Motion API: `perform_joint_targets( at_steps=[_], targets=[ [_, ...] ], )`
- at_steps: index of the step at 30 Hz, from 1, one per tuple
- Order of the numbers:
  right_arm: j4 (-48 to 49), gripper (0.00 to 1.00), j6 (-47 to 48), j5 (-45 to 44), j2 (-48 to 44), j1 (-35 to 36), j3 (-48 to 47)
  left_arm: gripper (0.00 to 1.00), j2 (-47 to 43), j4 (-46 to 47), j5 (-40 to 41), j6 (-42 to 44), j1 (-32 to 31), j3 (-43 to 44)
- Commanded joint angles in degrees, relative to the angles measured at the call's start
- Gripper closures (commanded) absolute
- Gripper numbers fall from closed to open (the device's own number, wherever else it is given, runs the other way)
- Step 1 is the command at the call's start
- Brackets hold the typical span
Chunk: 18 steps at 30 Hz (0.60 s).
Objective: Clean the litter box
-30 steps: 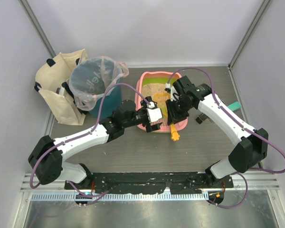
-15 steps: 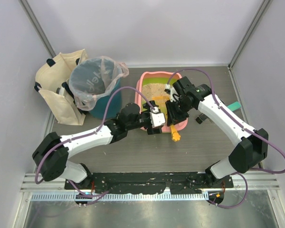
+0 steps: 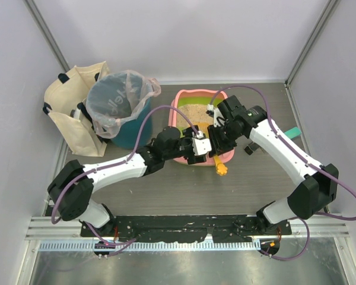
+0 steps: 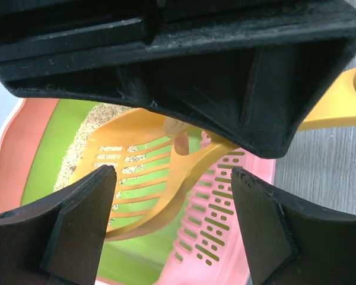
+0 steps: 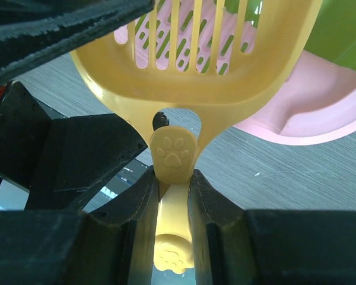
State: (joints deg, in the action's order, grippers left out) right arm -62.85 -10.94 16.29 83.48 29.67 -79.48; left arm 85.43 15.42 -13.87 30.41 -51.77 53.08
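The pink litter box (image 3: 181,102) with a lime-green floor and beige litter (image 3: 194,113) lies at table centre. My right gripper (image 3: 216,141) is shut on the handle of the orange slotted scoop (image 3: 221,168), whose head hangs over the box's near end. In the right wrist view the gripper (image 5: 173,178) clamps the paw-print handle (image 5: 175,231), with the box's rim (image 5: 308,113) beyond. My left gripper (image 3: 199,148) is open and empty at the box's near edge. Its wrist view shows its gripper (image 4: 175,228) straddling the scoop head (image 4: 142,178) and the slotted ledge (image 4: 225,214).
A teal round bin (image 3: 115,107) lined with a clear bag stands left of the box, beside a cream tote bag (image 3: 68,110). A small teal object (image 3: 292,132) and a dark item (image 3: 249,149) lie to the right. Grey walls enclose the table.
My left arm has reached farther right, bringing its open gripper up to the box's near end by the scoop. The right gripper still holds the scoop, shifted slightly.
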Motion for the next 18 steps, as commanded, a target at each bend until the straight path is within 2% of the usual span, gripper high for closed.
perform_joint_targets(
  at_steps=[1, 5, 10, 13, 14, 18],
  targets=[
    [2.6, 0.99, 0.0, 1.5, -1.7, 0.1, -0.2, 0.21, 1.4, -0.7, 0.8, -1.0, -0.4, 3.3],
    [3.6, 0.99, -0.1, 1.6, -1.6, 0.1, -0.4, 0.34, 2.2, -2.3, 2.2, -1.7, -0.4, 4.4],
    [4.8, 0.99, -0.1, 1.1, -1.2, 0.1, 0.3, 0.35, 3.0, -3.0, 2.4, -2.8, -0.4, 4.7],
    [5.5, 0.99, -0.1, 0.1, -0.9, 0.1, 0.8, 0.47, 3.7, -3.8, 2.3, -2.9, -0.4, 5.1],
    [5.9, 0.99, -0.4, -0.1, -1.0, 0.2, 0.9, 0.55, 3.9, -4.1, 2.4, -3.1, -0.4, 5.4],
    [10.4, 0.99, -2.1, -0.8, -2.3, 0.1, 2.4, 0.69, 4.7, -5.6, 3.6, -3.3, -0.4, 6.2]
  ],
)
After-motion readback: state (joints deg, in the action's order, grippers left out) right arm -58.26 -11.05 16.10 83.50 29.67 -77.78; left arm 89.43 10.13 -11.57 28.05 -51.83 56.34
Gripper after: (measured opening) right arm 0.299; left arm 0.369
